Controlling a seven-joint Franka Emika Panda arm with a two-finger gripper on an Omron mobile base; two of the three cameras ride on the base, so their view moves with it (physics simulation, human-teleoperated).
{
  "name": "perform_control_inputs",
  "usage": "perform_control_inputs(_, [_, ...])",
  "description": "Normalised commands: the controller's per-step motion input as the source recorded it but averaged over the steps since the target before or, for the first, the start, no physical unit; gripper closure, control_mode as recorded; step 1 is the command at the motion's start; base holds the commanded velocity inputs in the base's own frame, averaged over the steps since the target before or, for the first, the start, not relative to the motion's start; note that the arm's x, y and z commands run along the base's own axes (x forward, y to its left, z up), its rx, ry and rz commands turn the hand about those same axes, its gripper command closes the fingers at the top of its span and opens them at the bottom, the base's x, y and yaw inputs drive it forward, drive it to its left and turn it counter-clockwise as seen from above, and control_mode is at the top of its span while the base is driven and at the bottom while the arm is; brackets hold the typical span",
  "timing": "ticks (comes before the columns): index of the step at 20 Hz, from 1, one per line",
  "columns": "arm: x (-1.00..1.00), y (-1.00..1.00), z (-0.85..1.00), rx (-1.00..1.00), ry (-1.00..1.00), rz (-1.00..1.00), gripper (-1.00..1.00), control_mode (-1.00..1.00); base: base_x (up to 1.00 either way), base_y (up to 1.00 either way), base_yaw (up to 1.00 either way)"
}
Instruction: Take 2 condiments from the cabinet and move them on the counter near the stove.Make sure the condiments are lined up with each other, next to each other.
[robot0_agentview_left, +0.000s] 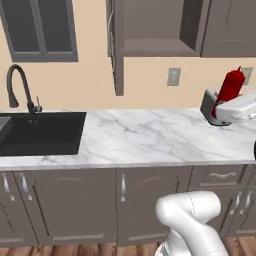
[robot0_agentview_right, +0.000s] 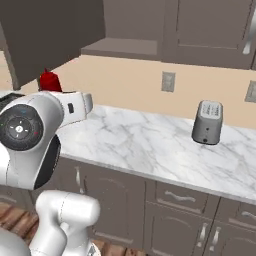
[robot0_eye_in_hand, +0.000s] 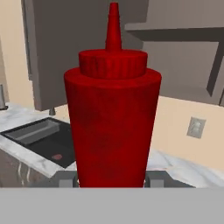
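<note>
Between the fingers the red squeeze bottle is clamped low on its body, a grey pad pressed to each side of its base, and it is carried upright above the table. For the step in hand, the bottle is best kept vertical and the grip unchanged while it is brought toward the stove end, which lies beyond these views; a tilt would let the smooth tapered body slide between the pads. It should be lowered until the base sits flat on the marble before any release, and room should be left just beside it so the second condiment can be set in line.

Seen from the hand camera, the bottle is a plain all-red cone, widest at the shoulder and narrowing downward, with a ribbed cap and a slim pointed nozzle. No label is seen. From the left base camera it is seen near the grey toaster, with the open cabinet up and to the left.
</note>
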Motion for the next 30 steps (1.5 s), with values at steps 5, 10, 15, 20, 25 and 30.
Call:
perform_control_inputs(5, [0.00, 0.00, 0.00, 0.00, 0.00, 0.00, 1.00, 1.00, -0.62, -0.75, 0.78])
perform_control_inputs(10, [0.00, 0.00, 0.00, 0.00, 0.00, 0.00, 1.00, 1.00, -0.33, -0.35, 1.00])
perform_control_inputs(15, [0.00, 0.00, 0.00, 0.00, 0.00, 0.00, 1.00, 1.00, -0.17, -0.08, 1.00])
perform_control_inputs(20, [0.00, 0.00, 0.00, 0.00, 0.00, 0.00, 1.00, 1.00, -0.33, 0.00, 1.00])
perform_control_inputs(25, [0.00, 0.00, 0.00, 0.00, 0.00, 0.00, 1.00, 1.00, -0.71, 0.00, 0.97])
perform_control_inputs(30, [0.00, 0.00, 0.00, 0.00, 0.00, 0.00, 1.00, 1.00, -0.55, 0.13, 0.79])
